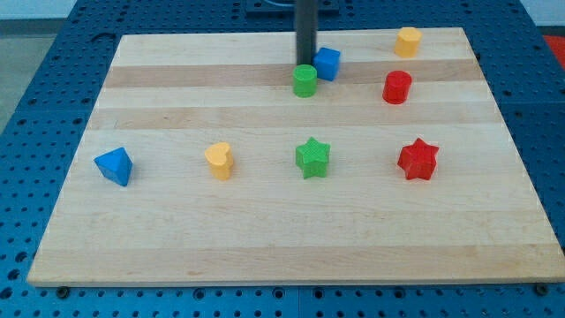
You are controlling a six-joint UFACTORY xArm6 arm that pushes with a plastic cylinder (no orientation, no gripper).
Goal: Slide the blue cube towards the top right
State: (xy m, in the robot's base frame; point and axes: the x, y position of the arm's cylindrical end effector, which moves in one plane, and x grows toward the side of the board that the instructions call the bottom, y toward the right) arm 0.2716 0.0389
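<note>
The blue cube [327, 63] sits near the view's top, a little right of centre, on the wooden board [265, 238]. A green cylinder [305, 80] stands just to its lower left, touching or nearly touching it. My rod comes down from the view's top, and my tip [305, 64] ends just left of the blue cube and right behind the green cylinder. The green cylinder hides the tip's very end, so I cannot tell whether it touches the cube.
A yellow hexagonal block [408, 41] sits at the top right, and a red cylinder [396, 87] below it. Across the middle row lie a blue triangular block [115, 165], a yellow heart [219, 161], a green star [312, 157] and a red star [418, 159].
</note>
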